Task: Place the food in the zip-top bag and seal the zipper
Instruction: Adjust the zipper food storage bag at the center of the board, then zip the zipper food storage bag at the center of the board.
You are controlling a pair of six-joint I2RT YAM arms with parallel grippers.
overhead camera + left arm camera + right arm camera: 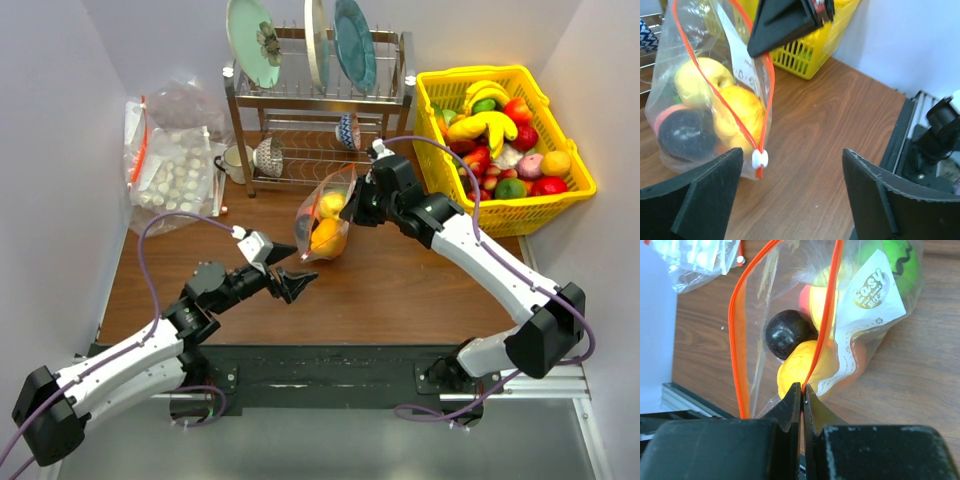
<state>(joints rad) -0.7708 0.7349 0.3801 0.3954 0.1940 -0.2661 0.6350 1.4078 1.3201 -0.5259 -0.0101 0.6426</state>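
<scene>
The clear zip-top bag (pixel 322 222) stands on the table and holds the food: a yellow fruit (pixel 802 367), a dark round one (pixel 784 332), a green one (pixel 895 260) and an orange-pink piece. My right gripper (pixel 352 208) is shut on the orange-red zipper (pixel 826 315) at the bag's top edge (pixel 803 387). The two strips spread apart below it, so the mouth is open. In the left wrist view the white slider (pixel 759 159) sits at the near low end of the bag (pixel 670 45). My left gripper (pixel 298 270) is open and empty (pixel 792 190), just short of the slider.
A yellow basket (pixel 575 165) of toy fruit stands at the back right. A metal dish rack (pixel 320 100) with plates and bowls is behind the bag. Clear bags of white lumps (pixel 175 165) lie at the back left, with a mug (pixel 235 160) beside them.
</scene>
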